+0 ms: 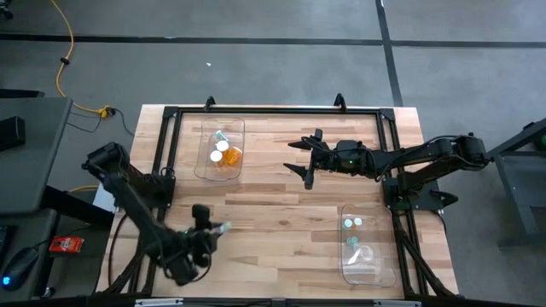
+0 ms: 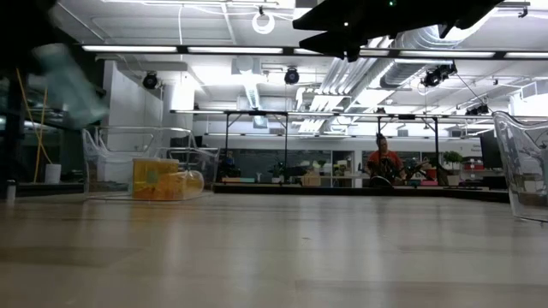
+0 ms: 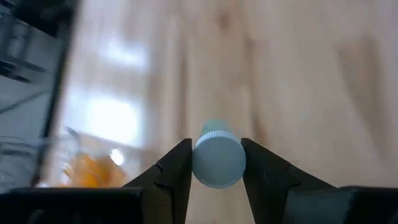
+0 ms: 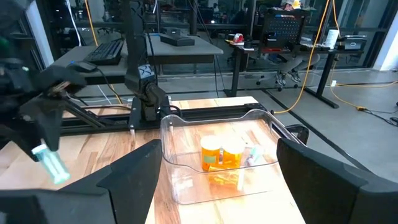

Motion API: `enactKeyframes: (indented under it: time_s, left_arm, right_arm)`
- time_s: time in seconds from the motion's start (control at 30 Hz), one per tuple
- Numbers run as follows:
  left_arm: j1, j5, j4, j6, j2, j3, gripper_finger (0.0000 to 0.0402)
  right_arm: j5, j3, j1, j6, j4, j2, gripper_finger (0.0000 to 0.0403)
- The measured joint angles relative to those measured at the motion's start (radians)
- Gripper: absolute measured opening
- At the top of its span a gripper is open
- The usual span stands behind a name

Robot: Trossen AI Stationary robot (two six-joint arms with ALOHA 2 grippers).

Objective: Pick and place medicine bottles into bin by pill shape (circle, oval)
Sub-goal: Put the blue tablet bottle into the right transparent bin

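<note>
My left gripper (image 1: 213,230) is near the table's near left corner. It is shut on a pale teal-tinted medicine bottle (image 3: 217,158) with a white round cap, held above the table. The bottle also shows in the high view (image 1: 224,228), the right wrist view (image 4: 53,163) and, blurred, the low view (image 2: 68,81). My right gripper (image 1: 301,162) is open and empty, high over the table's far middle. A clear bin (image 1: 221,150) at the far left holds amber bottles (image 4: 222,157). A second clear bin (image 1: 367,249) at the near right holds pale bottles (image 1: 352,223). My left gripper pinches the bottle between its two fingers, on opposite sides at the cap end (image 3: 198,163). The cap faces back toward the wrist, and the body points out past the fingertips. The bottle is lifted clear of the table.
A black frame (image 1: 256,111) runs along the table's far and side edges. Bare wood (image 1: 281,213) lies between the two bins. A person (image 2: 385,162) is in the room far behind the table.
</note>
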Motion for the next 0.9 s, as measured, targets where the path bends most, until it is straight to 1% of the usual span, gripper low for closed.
enactKeyframes:
  time_s: [0.07,0.13,0.17,0.23,0.4,0.47,0.53,0.63,0.73,0.8,0.9]
  left_arm:
    - [0.043,-0.049,0.078,0.067,-0.031,-0.035,0.0110]
    - [0.092,-0.045,0.202,0.166,-0.073,-0.094,0.0109]
    - [0.119,-0.022,0.289,0.227,-0.095,-0.126,0.0109]
    - [0.181,0.047,0.479,0.359,-0.139,-0.203,0.0110]
    - [0.371,0.293,1.033,0.706,-0.218,-0.379,0.0110]
    - [0.456,0.387,1.236,0.805,-0.227,-0.425,0.0110]
    - [0.540,0.472,1.389,0.871,-0.232,-0.461,0.0110]
    - [0.660,0.589,1.597,0.910,-0.233,-0.504,0.0111]
    - [0.764,0.688,1.730,0.880,-0.227,-0.547,0.0111]
    - [0.821,0.724,1.821,0.841,-0.225,-0.579,0.0111]
    - [0.874,0.734,1.897,0.791,-0.227,-0.607,0.0111]
  right_arm:
    - [0.000,0.000,0.000,0.000,-0.001,0.000,0.0312]
    - [0.000,0.000,0.000,0.000,-0.007,0.000,0.0312]
    - [0.000,0.000,0.000,0.001,-0.012,0.000,0.0312]
    - [0.000,0.000,0.000,0.000,-0.020,0.000,0.0312]
    - [0.000,0.000,0.000,-0.001,-0.030,0.000,0.0312]
    - [0.000,0.000,0.000,-0.001,-0.032,0.000,0.0312]
    - [-0.001,0.000,0.002,-0.001,-0.037,0.000,0.0312]
    - [-0.013,0.000,0.013,-0.015,-0.045,0.000,0.0312]
    - [-0.031,0.000,0.045,-0.062,-0.045,0.000,0.0312]
    - [-0.032,0.000,0.075,-0.098,-0.047,0.000,0.0312]
    - [-0.021,0.000,0.119,-0.142,-0.061,0.000,0.0312]
